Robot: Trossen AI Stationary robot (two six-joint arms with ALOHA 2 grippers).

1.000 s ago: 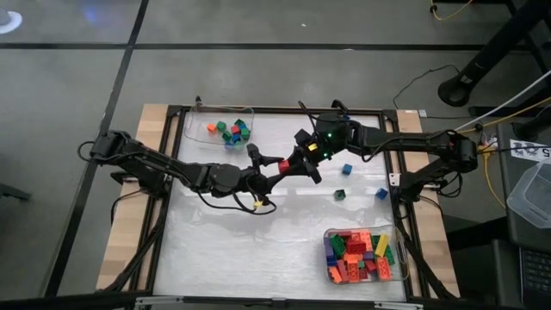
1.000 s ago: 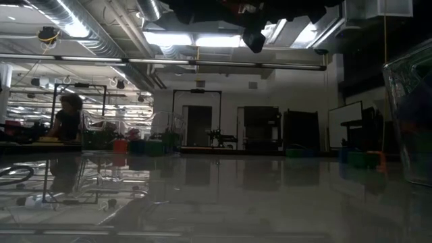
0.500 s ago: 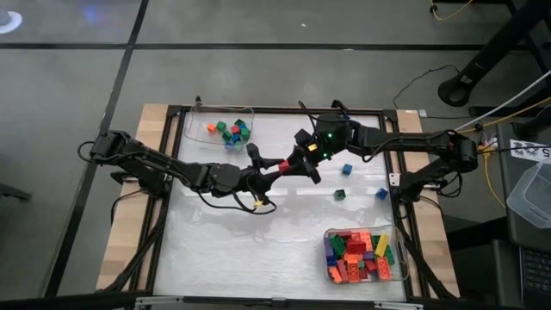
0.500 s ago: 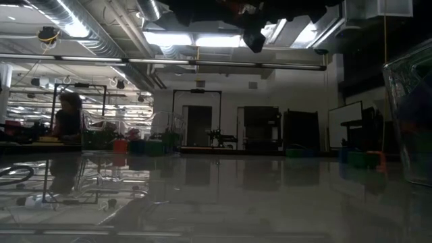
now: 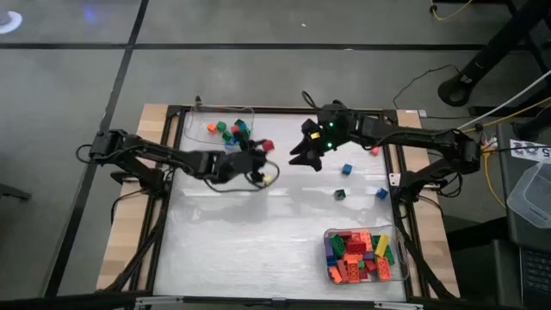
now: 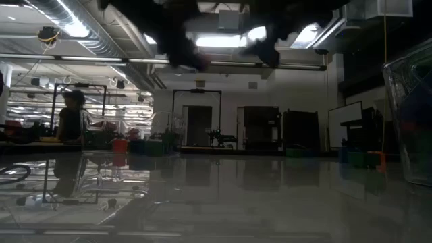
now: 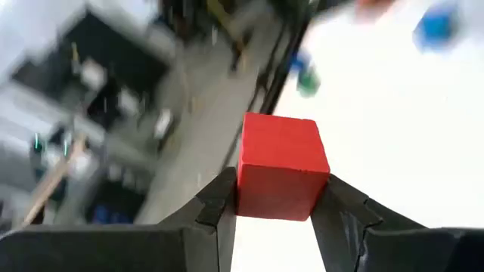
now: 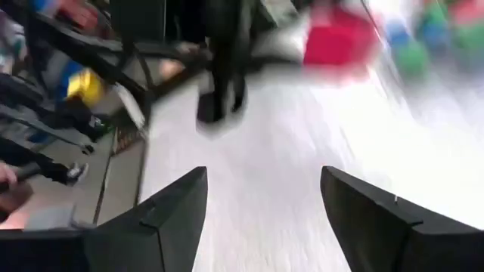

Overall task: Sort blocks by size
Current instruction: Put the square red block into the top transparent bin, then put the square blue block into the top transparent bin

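Nearest the front edge of the table (image 5: 258, 250) sits a clear tray (image 5: 365, 256) at the right front corner, heaped with longer blocks (image 5: 357, 254) in red, orange, green, yellow, blue and purple. Mid-table on the right, three loose small blocks lie apart: a green one (image 5: 339, 195), a blue one (image 5: 380, 194) near the right rail, and another blue one (image 5: 347, 169) farther back. Left arm reaches in from the left rail, elbow bent, forearm stretched toward the back centre; left gripper (image 5: 263, 148) is lifted off the surface, fingers (image 7: 219, 204) clamped on a small red cube (image 7: 281, 166), one pad on each side face, cube sitting square between them. From above the cube (image 5: 267, 145) shows just beside the back-left tray, not inside it. Right arm comes from the right rail, long forearm running along the back of the table, wrist turned down and leftward; right gripper (image 5: 303, 155) hangs above the table facing the left one, fingers (image 8: 170, 219) spread apart with nothing between them. The two grippers are near each other, not touching. At the far back left a second clear tray (image 5: 220, 127) holds small cubes (image 5: 231, 131), green, red, orange, blue. Low view shows both arms only as dark blurred shapes overhead; a person (image 6: 69, 121) sits far off in the room behind.
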